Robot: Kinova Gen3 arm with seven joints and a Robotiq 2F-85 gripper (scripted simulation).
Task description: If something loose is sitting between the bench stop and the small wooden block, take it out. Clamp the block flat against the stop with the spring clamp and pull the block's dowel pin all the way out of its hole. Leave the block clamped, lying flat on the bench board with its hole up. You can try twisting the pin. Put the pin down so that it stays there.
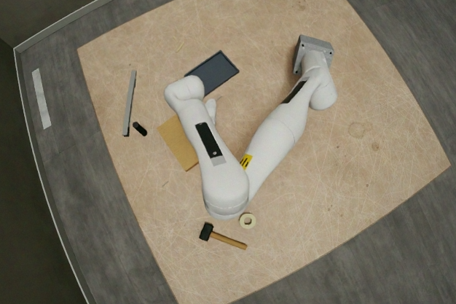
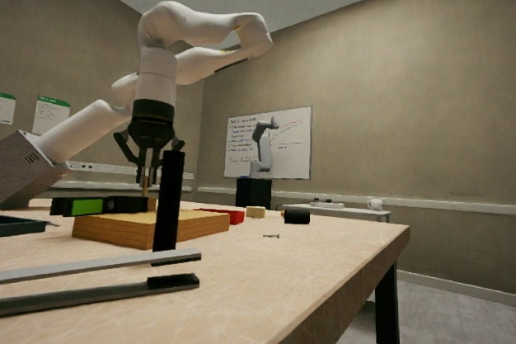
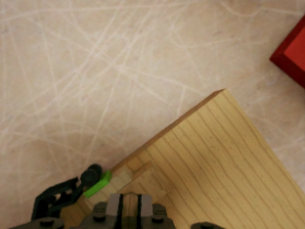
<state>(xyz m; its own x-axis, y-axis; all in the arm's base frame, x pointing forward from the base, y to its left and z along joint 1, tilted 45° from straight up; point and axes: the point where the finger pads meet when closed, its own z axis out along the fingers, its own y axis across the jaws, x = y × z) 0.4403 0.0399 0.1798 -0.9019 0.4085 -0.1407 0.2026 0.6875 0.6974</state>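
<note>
Plainly, the gripper (image 2: 146,179) (image 3: 130,212) is closed almost fully, its fingertips pinching the upright dowel pin (image 2: 144,188) (image 3: 130,210) from both sides. Below the fingertips sits the small wooden block (image 2: 152,204) (image 3: 149,183), on the bench board (image 2: 112,227) (image 3: 205,152). Just beside them, the spring clamp (image 2: 87,206) (image 3: 98,185) reaches in at the block, its green part showing. The pin's lower end and its hole are hard to make out; the wrist view cuts off the gripper's lower part, and the arm (image 1: 210,145) hides the fingers from above.

One hammer (image 1: 222,235), one tray (image 1: 215,70).
</note>
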